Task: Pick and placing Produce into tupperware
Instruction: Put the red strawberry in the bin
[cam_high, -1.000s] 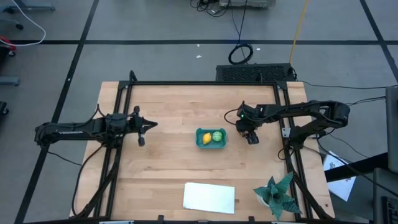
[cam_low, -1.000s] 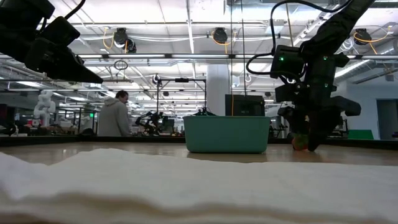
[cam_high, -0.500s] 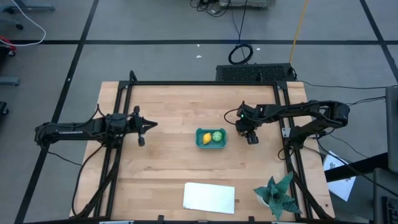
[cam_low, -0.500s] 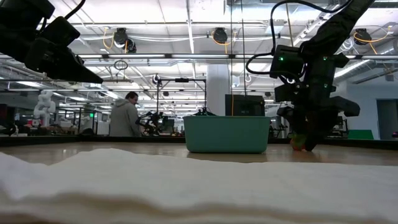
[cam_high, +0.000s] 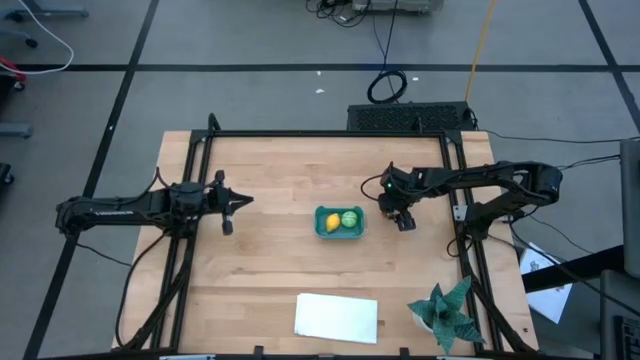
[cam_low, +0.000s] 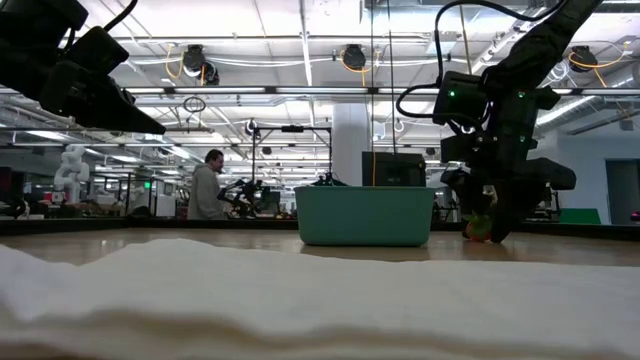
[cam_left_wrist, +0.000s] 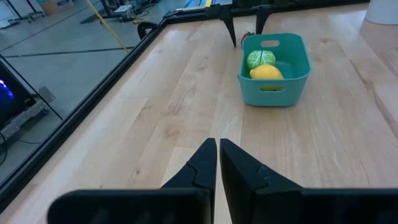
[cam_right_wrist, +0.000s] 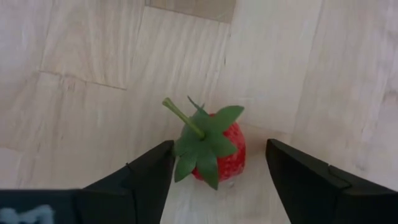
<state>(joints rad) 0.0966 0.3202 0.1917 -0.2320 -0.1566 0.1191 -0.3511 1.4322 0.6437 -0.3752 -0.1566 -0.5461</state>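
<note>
The teal tub (cam_high: 340, 233) stands at the table's middle and holds the yellow lemon-like piece (cam_high: 332, 222) and the light green ball (cam_high: 351, 218); both also show in the left wrist view (cam_left_wrist: 266, 72) (cam_left_wrist: 260, 58). The dark red piece, a strawberry with green leaves (cam_right_wrist: 225, 155), lies on the bare wood to the right of the tub. My right gripper (cam_right_wrist: 217, 149) points down over it, open, one finger on each side; whether the leaves brush one finger I cannot tell. My left gripper (cam_left_wrist: 217, 155) is shut and empty, held above the table's left part (cam_high: 235, 203).
A flat white rectangle (cam_high: 337, 317) lies near the table's front edge and fills the low view's foreground (cam_low: 300, 300). A spiky teal-green plant (cam_high: 445, 312) stands at the front right corner. A person stands in the room behind the table (cam_low: 205, 190).
</note>
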